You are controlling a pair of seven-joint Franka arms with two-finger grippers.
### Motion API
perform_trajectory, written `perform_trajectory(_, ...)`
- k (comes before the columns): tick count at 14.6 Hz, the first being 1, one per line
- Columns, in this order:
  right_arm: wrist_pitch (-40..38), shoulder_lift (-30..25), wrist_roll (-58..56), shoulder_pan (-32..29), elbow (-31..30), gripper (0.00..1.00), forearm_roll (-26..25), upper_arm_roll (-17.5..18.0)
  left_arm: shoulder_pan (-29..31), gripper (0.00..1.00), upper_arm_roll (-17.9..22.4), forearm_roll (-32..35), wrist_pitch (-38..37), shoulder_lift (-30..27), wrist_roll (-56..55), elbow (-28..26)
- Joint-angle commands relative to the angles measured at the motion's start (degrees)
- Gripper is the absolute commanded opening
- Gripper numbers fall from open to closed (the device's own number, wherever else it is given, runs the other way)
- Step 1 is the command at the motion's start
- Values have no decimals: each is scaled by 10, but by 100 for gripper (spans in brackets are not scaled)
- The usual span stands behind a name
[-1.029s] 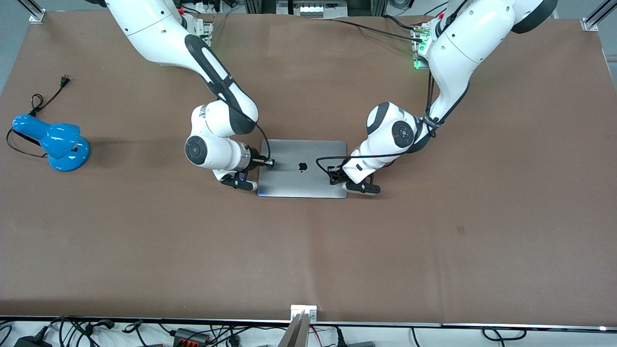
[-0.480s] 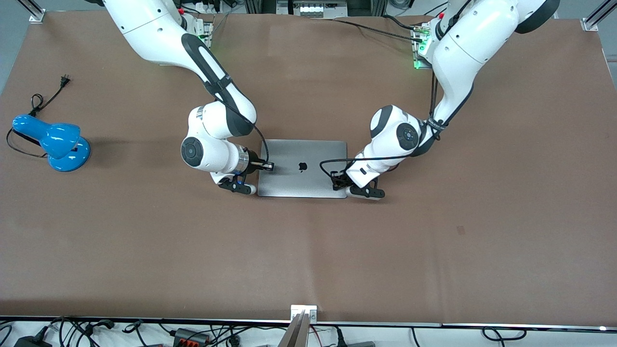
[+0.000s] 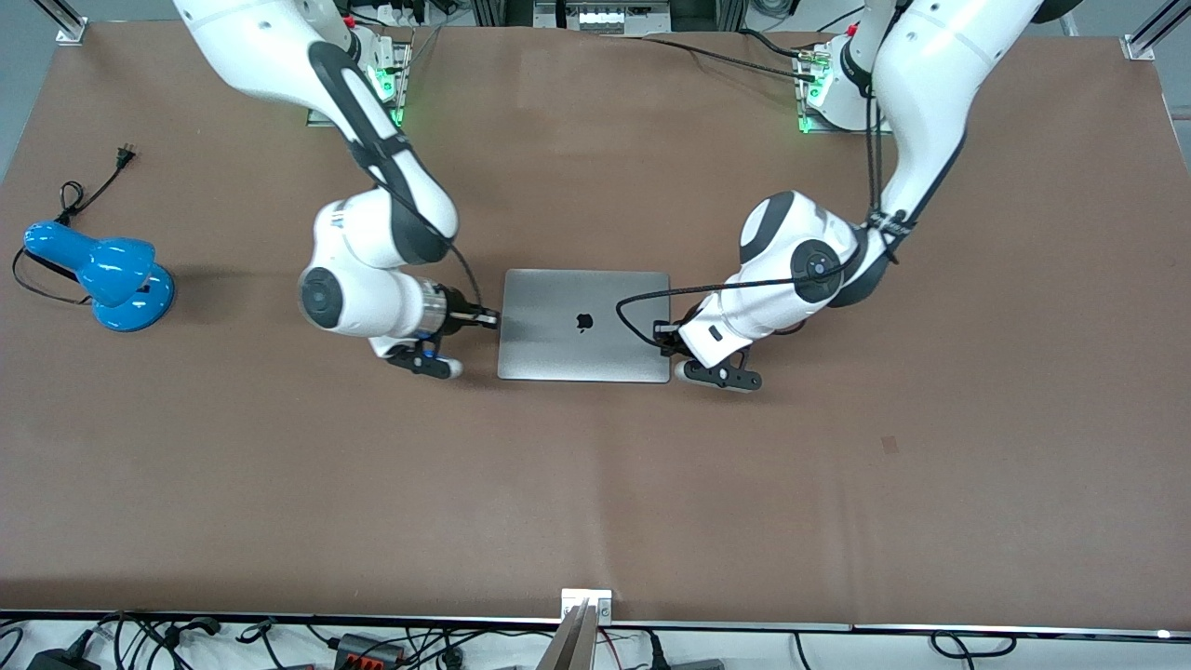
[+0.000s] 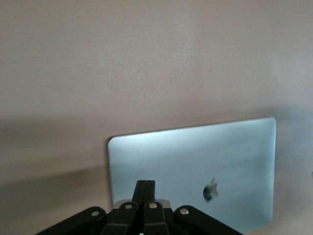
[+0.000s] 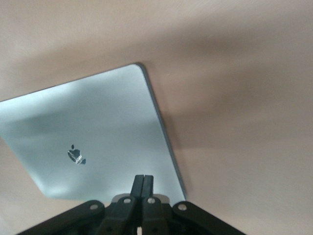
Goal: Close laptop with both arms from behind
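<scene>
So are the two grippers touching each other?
Apart. Front view: the right gripper sits at one end of the laptop, the left gripper at the other, the whole lid between them.

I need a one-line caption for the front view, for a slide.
Closed laptop lies flat on the brown table; shut left gripper and shut right gripper at its two sides.

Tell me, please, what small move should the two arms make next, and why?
Probably lift both arms clear. The laptop already lies shut and flat on the table; the right gripper and the left gripper, both shut, sit at its two side edges.
</scene>
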Motion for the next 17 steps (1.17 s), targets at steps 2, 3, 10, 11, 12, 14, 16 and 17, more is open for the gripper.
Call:
perform_trajectory(2, -102, -60, 1, -2, 16, 0, -69, -36, 6, 1, 3, 107, -188, -7, 5, 94)
perform_trajectory(3, -140, -63, 2, -2, 39, 0, -87, -46, 6, 1, 2, 141, -232, -7, 6, 112)
perform_trajectory(10, -388, -80, -59, -20, 186, 0, -137, -131, 21, 100, -1, 253, -454, -17, 74, 207)
perform_trajectory(11, -394, -96, -76, -20, 192, 0, -156, -144, 29, 100, -3, 254, -456, -27, 78, 207)
perform_trajectory(12, -397, -112, -94, -20, 193, 0, -175, -149, 33, 100, -2, 254, -458, -35, 85, 209)
perform_trajectory(14, -424, -143, -102, -20, 194, 0, -228, -153, 61, 100, -6, 246, -459, -61, 98, 210)
perform_trajectory(16, -444, -174, -119, -33, 194, 0, -249, -156, 80, 100, -7, 243, -473, -97, 107, 209)
perform_trajectory(17, -443, -183, -138, -38, 195, 0, -253, -156, 80, 100, -7, 242, -487, -106, 121, 210)
